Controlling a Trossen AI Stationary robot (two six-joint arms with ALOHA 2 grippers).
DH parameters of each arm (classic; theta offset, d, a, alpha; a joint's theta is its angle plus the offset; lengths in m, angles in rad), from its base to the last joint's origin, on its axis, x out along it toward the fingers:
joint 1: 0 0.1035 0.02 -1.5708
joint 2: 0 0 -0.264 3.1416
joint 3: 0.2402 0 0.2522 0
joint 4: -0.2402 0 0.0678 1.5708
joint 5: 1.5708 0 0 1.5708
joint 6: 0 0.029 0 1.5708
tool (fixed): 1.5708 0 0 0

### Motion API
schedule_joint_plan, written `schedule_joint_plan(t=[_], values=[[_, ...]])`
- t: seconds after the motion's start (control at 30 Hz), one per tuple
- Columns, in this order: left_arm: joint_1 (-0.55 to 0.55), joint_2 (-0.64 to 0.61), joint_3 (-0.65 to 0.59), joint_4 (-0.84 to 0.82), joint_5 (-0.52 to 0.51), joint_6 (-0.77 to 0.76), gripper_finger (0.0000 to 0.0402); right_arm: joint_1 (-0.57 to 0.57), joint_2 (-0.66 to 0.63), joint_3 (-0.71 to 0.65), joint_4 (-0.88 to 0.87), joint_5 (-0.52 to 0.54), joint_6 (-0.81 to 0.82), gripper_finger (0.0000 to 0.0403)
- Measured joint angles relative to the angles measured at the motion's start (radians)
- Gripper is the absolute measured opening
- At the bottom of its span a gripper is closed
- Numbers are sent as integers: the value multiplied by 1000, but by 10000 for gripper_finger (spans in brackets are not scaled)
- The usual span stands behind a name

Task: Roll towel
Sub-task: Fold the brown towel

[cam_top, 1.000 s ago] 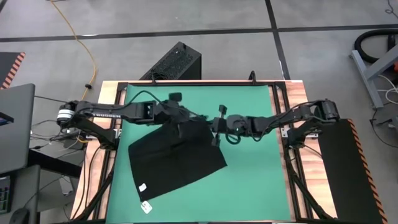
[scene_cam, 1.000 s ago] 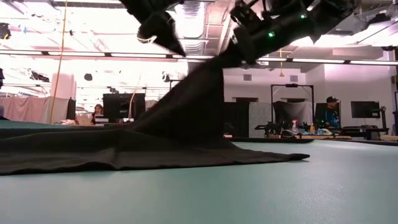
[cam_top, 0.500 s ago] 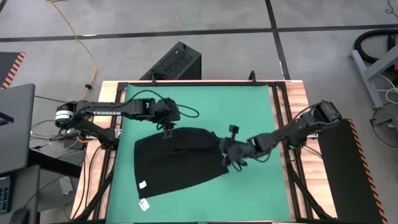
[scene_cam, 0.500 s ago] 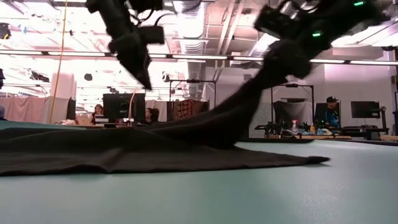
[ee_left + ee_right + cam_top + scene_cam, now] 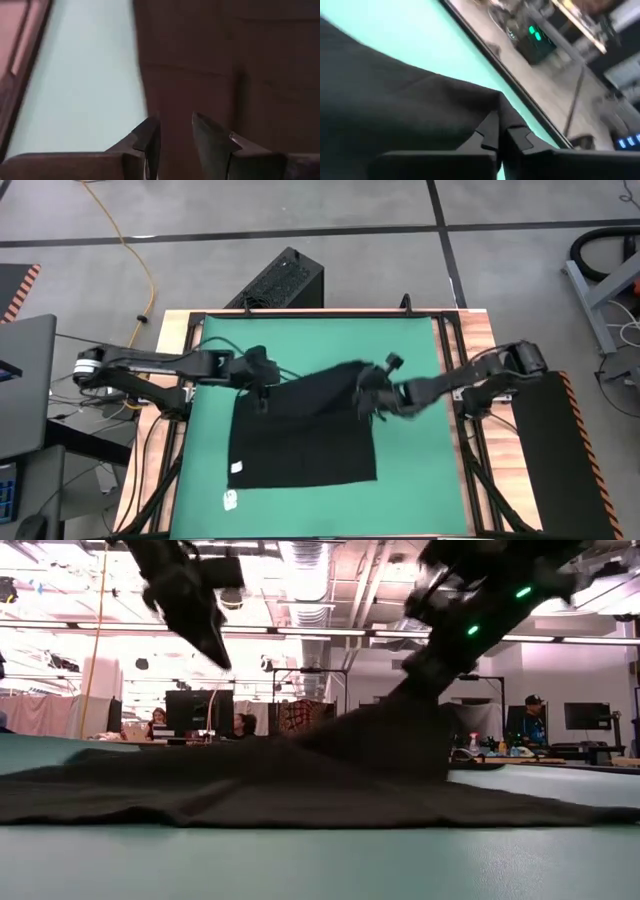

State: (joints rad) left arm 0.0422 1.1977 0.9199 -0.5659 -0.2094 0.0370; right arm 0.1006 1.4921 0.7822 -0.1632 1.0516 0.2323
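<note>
Right tool (image 5: 366, 392) apparently pinches towel (image 5: 305, 435).

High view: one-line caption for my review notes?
Right gripper lifts the black towel's far corner off the green mat; left gripper hovers open nearby.

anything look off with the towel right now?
Mostly flat, but the towel isn't fully down: its far right corner is pinched and lifted by the right gripper. The left gripper hangs open above it.

light: we see even overhead brightness | glare: ceiling strips (image 5: 300, 630) blown out behind both arms | blur: both wrist views smeared | shadows: faint
</note>
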Motion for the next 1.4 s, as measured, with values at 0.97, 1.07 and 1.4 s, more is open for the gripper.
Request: schedule_joint_plan(t=[0.97, 1.07, 1.4], values=[[-636, 98, -7, -120, -420, -210, 100, 70, -135, 114, -350, -488, -223, 284], [-648, 99, -8, -122, -317, -272, 100, 84, -125, 110, -334, -744, -200, 284], [-730, 96, -100, -36, -431, -317, 100, 195, 0, 63, 39, -725, -147, 282]])
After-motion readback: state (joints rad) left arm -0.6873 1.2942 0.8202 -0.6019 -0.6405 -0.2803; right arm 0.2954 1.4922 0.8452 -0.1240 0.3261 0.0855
